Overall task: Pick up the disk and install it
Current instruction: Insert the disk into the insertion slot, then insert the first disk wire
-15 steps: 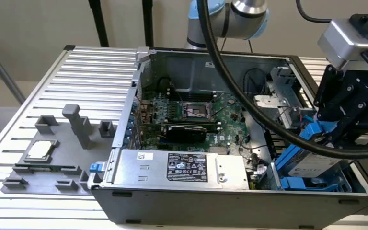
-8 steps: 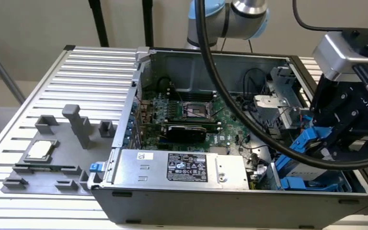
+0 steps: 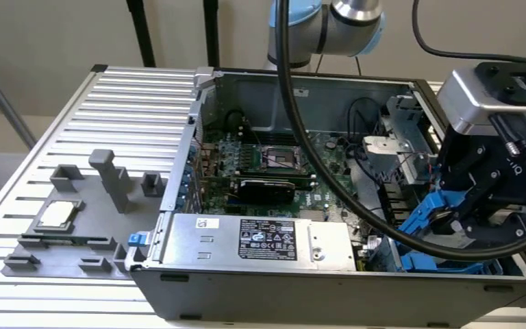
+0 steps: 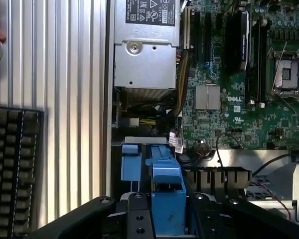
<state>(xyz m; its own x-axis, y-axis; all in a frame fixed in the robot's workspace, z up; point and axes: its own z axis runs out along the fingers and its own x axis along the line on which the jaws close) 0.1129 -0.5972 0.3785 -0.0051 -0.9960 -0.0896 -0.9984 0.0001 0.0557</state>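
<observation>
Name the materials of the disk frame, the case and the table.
Disk frame: likely plastic, bright blue, smooth moulded look. Case: seems sheet metal, dull grey, thin folded edges. Table: probably aluminium, pale silver ribbed slats.

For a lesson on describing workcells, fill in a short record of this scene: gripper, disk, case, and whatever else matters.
gripper: shut on the disk, inside the case at the exterior view's right
disk: held by its blue frame, high in the case, over the drive bay
computer case: open, lying on the slatted table
power supply: silver box with black label, along the case's near wall
motherboard: exposed in the case's middle
grey fixture: on the table at the exterior view's left, holding a small square chip
</observation>
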